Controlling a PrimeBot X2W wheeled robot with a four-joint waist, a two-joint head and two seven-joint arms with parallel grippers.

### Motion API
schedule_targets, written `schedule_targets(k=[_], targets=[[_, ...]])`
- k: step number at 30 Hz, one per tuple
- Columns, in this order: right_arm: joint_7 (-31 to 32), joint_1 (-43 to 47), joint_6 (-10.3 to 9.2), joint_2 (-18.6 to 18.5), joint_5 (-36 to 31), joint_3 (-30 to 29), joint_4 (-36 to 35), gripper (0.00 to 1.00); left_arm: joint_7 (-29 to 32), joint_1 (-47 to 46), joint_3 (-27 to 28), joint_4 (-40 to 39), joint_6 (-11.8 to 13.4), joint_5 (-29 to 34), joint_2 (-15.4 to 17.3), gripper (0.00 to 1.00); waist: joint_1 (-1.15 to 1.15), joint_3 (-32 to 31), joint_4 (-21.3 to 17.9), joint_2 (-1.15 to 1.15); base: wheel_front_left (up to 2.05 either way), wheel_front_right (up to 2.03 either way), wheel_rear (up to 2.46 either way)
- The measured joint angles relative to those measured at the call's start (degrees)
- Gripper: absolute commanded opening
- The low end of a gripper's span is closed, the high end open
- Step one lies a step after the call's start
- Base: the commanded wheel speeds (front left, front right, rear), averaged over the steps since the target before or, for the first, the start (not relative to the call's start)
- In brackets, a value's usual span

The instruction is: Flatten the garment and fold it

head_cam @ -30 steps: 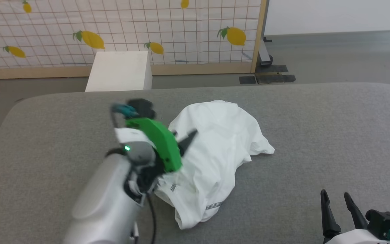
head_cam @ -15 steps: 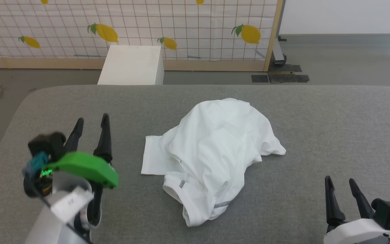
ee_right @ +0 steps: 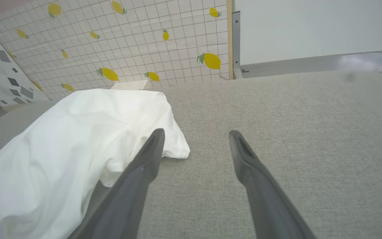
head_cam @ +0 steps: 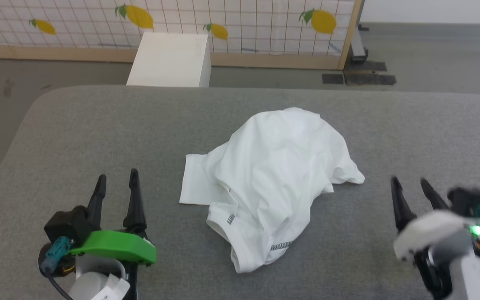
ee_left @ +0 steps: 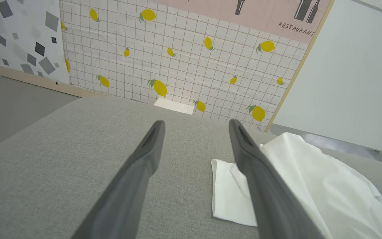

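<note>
I am holding the left gripper [head_cam: 117,175] spread wide, empty, by the surface's [head_cam: 77,125] near-left corner. The garment [head_cam: 273,175] is lying crumpled mid-surface: flattening barely begun, folding all ahead, I judge. The right gripper [head_cam: 409,181] is hovering agape, empty, by the near-right corner.

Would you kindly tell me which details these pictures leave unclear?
- Head view: the garment is bunched; its own folds hide most of its shape.
- Head view: the wrist behind the right gripper is blurred.
- Head view: the far edge of the table hides the base of the white box.
- Left wrist view: one finger of the left gripper covers part of the garment.
</note>
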Motion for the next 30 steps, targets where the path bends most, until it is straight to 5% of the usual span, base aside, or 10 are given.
schedule_targets(k=[6, 12, 24, 25, 26, 27, 30], targets=[[18.09, -13.61, 0.00, -0.66, -5.60, 2.64, 4.07, 1.00, -0.03, -0.03, 0.76, -2.19, -1.34, 2.24, -2.93, 1.00, 0.00, 3.10, 1.06, 0.00, 0.00, 0.00, 0.00], [32.56, -23.42, 0.00, -5.23, -8.69, 8.79, 10.26, 1.00, -0.23, -0.54, 0.96, -2.60, -3.07, 4.63, -4.90, 1.00, 0.00, 6.47, 3.69, 0.00, 0.00, 0.00, 0.00], [40.62, -26.45, 0.00, -9.76, -6.71, 15.66, 17.34, 1.00, -0.26, -2.32, 1.91, -1.69, -4.74, 6.69, -7.57, 1.00, 0.00, 12.40, 8.80, 0.00, 0.00, 0.00, 0.00], [40.98, -26.81, 0.00, -10.21, -6.47, 15.85, 17.36, 0.70, -0.27, -2.44, 1.97, -1.47, -5.01, 6.93, -7.78, 1.00, 0.00, 12.71, 9.08, 0.00, 0.00, 0.00, 0.00], [40.69, -27.03, 0.01, -10.69, -6.11, 15.92, 17.16, 0.16, -0.27, -2.53, 1.98, -1.34, -5.19, 7.16, -7.95, 1.00, 0.00, 12.99, 9.32, 0.00, 0.00, 0.00, 0.00], [39.92, -27.04, 0.01, -11.10, -5.78, 16.21, 17.00, 0.00, -0.27, -2.60, 1.99, -1.24, -5.32, 7.24, -8.02, 1.00, 0.00, 13.16, 9.50, 0.00, 0.00, 0.00, 0.00], [37.22, -26.96, 0.02, -12.30, -3.42, 16.55, 16.26, 0.00, -0.27, -3.06, 2.02, -0.94, -5.89, 7.24, -8.23, 1.00, 0.00, 13.41, 9.99, 0.00, 0.00, 0.00, 0.00]])
